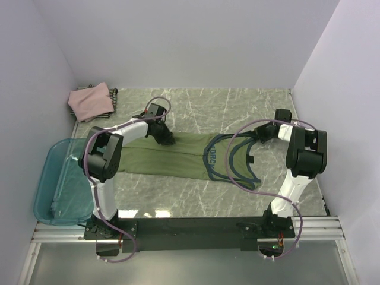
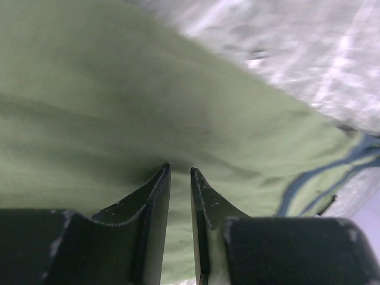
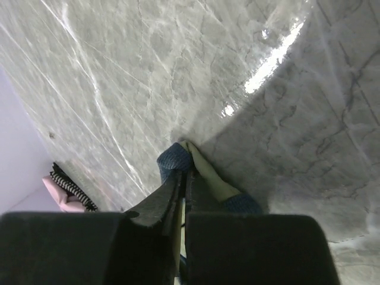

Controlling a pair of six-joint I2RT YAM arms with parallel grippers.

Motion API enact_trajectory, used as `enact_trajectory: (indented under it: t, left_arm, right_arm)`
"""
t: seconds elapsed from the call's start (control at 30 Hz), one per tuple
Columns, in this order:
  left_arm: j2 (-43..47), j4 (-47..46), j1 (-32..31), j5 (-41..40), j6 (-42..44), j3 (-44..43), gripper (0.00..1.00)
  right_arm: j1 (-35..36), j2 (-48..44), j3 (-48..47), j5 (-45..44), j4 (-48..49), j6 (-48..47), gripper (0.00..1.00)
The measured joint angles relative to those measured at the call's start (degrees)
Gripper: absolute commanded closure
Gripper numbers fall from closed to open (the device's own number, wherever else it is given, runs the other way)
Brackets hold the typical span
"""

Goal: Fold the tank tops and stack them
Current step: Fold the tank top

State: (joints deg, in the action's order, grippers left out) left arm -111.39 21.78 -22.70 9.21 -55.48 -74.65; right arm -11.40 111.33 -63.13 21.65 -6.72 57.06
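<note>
The olive-green tank top [image 1: 172,155] lies spread across the middle of the table, its navy-trimmed straps and chest graphic [image 1: 212,156] to the right. My left gripper [image 1: 165,138] is at its far edge; in the left wrist view the gripper [image 2: 179,171] has its jaws nearly closed, with the green cloth [image 2: 119,107] just beyond the tips. My right gripper [image 1: 262,135] is shut on a navy-trimmed strap [image 3: 176,159] just above the table. The dusty-pink tank top [image 1: 90,102] lies on the dark striped one [image 1: 113,95] at the back left.
A teal plastic bin [image 1: 54,185] stands at the left edge near the left arm's base. White walls close in the table on the left, back and right. The pink and striped pile also shows in the right wrist view [image 3: 64,189].
</note>
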Motion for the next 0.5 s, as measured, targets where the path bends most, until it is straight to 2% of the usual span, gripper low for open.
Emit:
enact_trajectory:
  t: [0.5]
  left_arm:
    - [-1.14, -2.60, 1.27, 3.26, -4.22, 3.23, 0.75]
  right_arm:
    - [-0.07, -15.06, 13.79, -5.27, 8.83, -10.60, 1.00]
